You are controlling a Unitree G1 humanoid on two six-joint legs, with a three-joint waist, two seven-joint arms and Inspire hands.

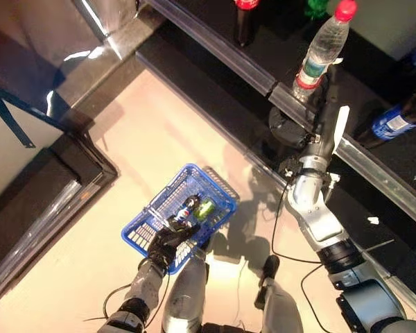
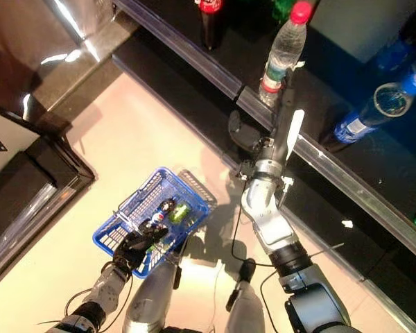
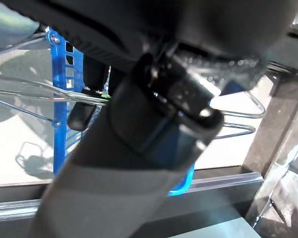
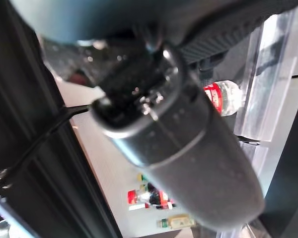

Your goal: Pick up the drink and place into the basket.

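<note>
A clear water bottle (image 1: 324, 52) with a red cap and a red-and-green label stands on the dark shelf at the upper right. My right hand (image 1: 324, 111) reaches up to its base with straight fingers and the black thumb held out to the side, open. The bottle's label also shows past the thumb in the right wrist view (image 4: 222, 96). My left hand (image 1: 168, 239) is shut on the wire handles of the blue basket (image 1: 142, 232), which hangs low at the left. A dark bottle (image 1: 188, 206) and a green can (image 1: 206, 208) lie in it.
A metal rail (image 1: 249, 69) runs along the shelf's front edge. A dark bottle with a red cap (image 1: 244, 17) stands further back, and a blue-labelled bottle (image 1: 395, 121) is at the right. A dark cabinet (image 1: 41, 201) stands at the left.
</note>
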